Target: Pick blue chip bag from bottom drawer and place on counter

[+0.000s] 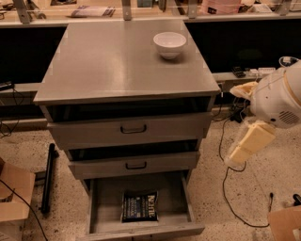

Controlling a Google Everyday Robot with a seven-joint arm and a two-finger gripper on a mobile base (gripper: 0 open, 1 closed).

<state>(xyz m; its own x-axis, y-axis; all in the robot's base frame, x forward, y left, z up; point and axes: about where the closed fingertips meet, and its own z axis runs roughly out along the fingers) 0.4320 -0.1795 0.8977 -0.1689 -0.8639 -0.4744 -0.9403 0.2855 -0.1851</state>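
Note:
The blue chip bag (pixel 139 206) lies flat on the floor of the open bottom drawer (pixel 181 200), white lettering up. The counter (pixel 113 61) tops the grey cabinet and carries a white bowl (pixel 169 44) at its back right. My gripper (pixel 249 141) hangs from the white arm (pixel 280 96) to the right of the cabinet, at about the height of the middle drawer. It is well above and to the right of the bag and touches nothing.
The two upper drawers (pixel 134 128) with black handles stand slightly pulled out. Cables (pixel 225 164) trail on the speckled floor at the right. A cardboard box (pixel 14 193) and a black bar (pixel 47 179) are at the left, and another box (pixel 284 223) at the lower right. A tan bench (pixel 141 12) runs behind.

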